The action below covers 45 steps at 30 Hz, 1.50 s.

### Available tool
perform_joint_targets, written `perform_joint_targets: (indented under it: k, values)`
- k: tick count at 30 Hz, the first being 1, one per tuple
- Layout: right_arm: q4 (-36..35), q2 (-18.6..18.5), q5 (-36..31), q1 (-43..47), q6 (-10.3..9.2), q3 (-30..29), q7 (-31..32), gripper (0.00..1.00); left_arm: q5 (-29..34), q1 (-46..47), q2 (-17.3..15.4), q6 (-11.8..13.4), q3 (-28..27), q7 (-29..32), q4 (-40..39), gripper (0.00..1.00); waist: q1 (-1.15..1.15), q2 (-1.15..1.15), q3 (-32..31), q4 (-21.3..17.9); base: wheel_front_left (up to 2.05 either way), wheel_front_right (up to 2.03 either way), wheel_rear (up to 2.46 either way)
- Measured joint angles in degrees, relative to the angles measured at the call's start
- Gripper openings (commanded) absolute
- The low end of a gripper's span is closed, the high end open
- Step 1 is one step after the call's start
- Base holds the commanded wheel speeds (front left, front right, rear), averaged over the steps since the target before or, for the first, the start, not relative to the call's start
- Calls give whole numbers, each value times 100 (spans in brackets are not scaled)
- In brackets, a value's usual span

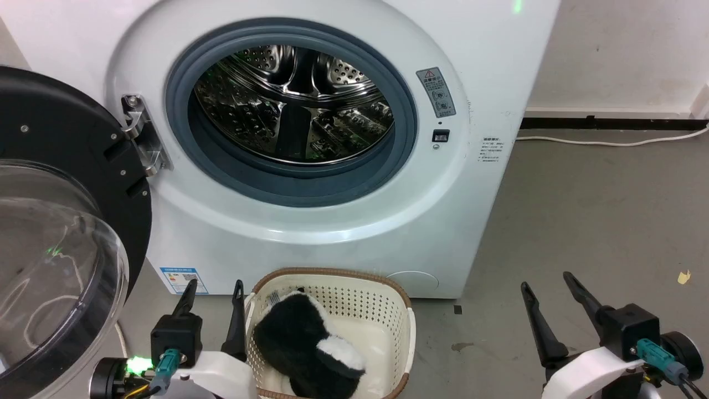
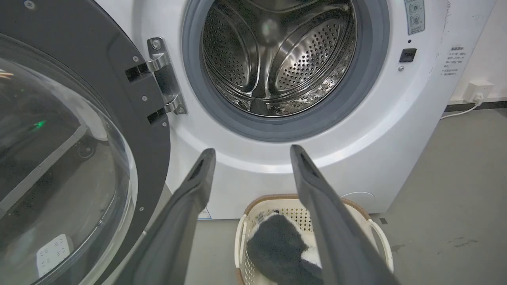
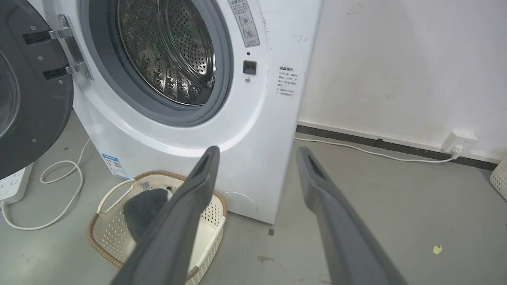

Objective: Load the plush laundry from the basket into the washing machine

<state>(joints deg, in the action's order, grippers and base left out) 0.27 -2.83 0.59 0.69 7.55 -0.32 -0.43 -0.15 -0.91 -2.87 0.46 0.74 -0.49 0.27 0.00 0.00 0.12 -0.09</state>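
The left gripper (image 1: pixel 215 285) and right gripper (image 1: pixel 545 281) each have two long, dark fingers (image 1: pixel 235 327) that taper to points, with a narrow slot near each tip. The fingers join a black boxy block (image 1: pixel 628 327) set on a smooth white forearm shell (image 1: pixel 587 368). A teal plug (image 1: pixel 653 352) with a dark cable (image 1: pixel 689 385) enters each block. A green light (image 1: pixel 138 364) glows beside the left plug.

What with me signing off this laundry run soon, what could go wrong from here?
The left end effector sits close beside the open door; swinging up could strike its bubble.
The plush laundry lies against a wall of the basket; a grab may pinch or drag the basket too.
The shaggy bundle might snag on the grey seal and drop short of the drum.
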Motion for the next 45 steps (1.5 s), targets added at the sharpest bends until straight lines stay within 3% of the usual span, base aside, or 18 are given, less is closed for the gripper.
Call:
perform_joint_targets:
  k: [16,36,38,45]
  values:
    - [-41,0,111,-3,0,-124,-188,100,-64,38,0,46,222,-180,179,100,0,0,313,-112,0,0,0]
    - [-104,0,436,-368,0,-116,-459,100,-157,985,-293,44,439,-309,1323,100,2,0,1438,-624,0,0,0]
    - [-107,0,576,-494,0,-89,-550,100,-203,1357,-422,9,532,-248,1803,100,1,0,1762,-786,0,0,0]
    - [-107,0,710,-603,-1,-33,-627,100,-265,1739,-537,-45,613,-148,2398,100,1,0,2067,-955,0,0,0]
